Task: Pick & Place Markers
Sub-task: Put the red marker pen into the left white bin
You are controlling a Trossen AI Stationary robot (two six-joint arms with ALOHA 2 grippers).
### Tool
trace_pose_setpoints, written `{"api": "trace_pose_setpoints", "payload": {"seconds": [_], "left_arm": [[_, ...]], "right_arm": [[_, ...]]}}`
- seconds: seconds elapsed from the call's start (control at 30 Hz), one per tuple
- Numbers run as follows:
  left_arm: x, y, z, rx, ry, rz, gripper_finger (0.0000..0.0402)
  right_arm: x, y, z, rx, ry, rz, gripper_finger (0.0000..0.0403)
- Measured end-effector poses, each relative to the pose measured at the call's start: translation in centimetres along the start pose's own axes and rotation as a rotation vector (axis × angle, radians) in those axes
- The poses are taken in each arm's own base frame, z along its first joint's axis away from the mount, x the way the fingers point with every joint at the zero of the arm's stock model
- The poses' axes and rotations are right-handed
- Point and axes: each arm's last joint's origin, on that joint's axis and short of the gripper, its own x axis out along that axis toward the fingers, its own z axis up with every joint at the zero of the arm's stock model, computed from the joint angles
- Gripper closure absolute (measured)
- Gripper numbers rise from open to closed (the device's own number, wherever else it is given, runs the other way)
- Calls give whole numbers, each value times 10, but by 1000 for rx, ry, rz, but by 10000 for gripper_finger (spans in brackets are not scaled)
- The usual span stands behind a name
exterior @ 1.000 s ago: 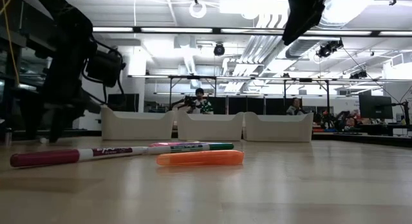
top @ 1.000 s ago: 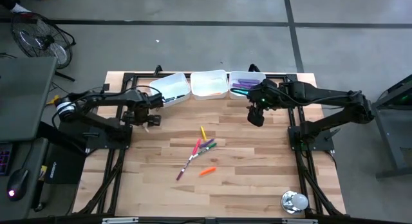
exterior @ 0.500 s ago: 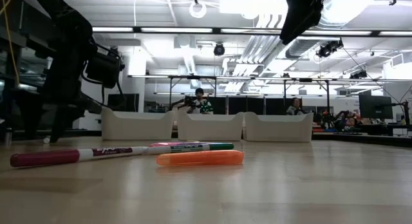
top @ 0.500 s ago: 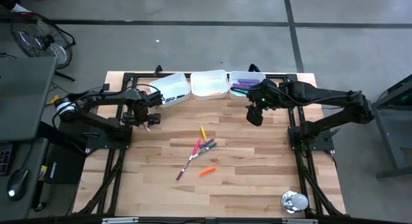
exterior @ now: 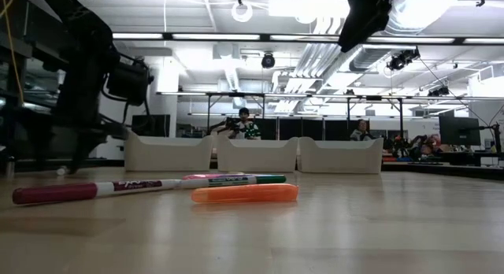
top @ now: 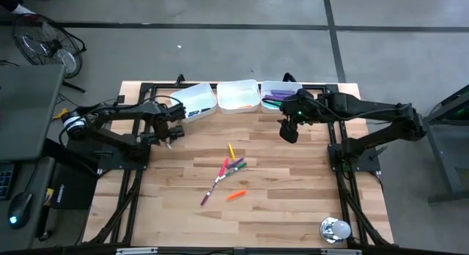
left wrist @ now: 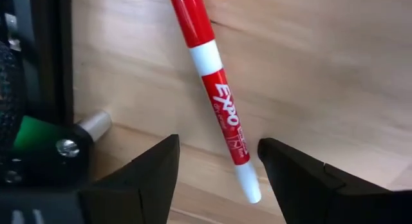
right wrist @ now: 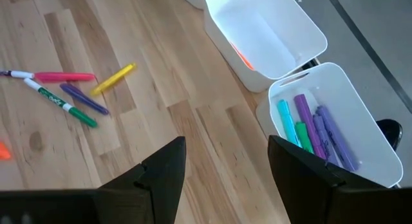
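- Your table [top: 293, 204] is pale wood in long planks, with visible grain and a dark metal frame running along its sides.
- Loose markers [top: 229, 174] lie in a small cluster near the table's middle: slim, smooth plastic pens in yellow, pink, purple, green and orange, some with white barrels.
- The orange marker [exterior: 245, 193] is short and stubby; it lies flat in front of a longer white-barrelled one in the low view.
- A red marker [left wrist: 215, 89] with a white band and printed lettering lies flat on the wood just ahead of your left gripper [left wrist: 219, 166]. The fingers are spread apart and hold nothing; the marker's white tip sits between them in the wrist view.
- The left gripper [top: 169, 136] is low over the table's left side, near the left tray.
- Three white trays [top: 238, 96] stand side by side along the far edge: smooth, rounded-corner plastic tubs. The right one [right wrist: 360, 108] holds teal, green and purple markers lying side by side; something orange lies in the middle one.
- Your right gripper [top: 288, 129] hangs above the table just in front of the right tray, fingers apart and empty.
- A shiny round metal object [top: 335, 229] sits at the table's near right corner.
- Beyond the table, two people [exterior: 246, 124] sit far back in the room, behind the trays.
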Motion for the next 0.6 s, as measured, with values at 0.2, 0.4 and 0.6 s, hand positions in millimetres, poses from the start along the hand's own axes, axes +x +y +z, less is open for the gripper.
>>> {"api": "trace_pose_setpoints", "payload": {"seconds": [0.2, 0.4, 0.6], "left_arm": [[0, -4, 1, -7, -8, -38, 229], [0, -5, 1, -4, -4, -56, 291], [0, -7, -1, 58, 22, -77, 332]], "right_arm": [[0, 0, 0, 0, -1, 0, 194], [0, 0, 0, 0, -1, 0, 194], [0, 0, 0, -1, -1, 0, 194]]}}
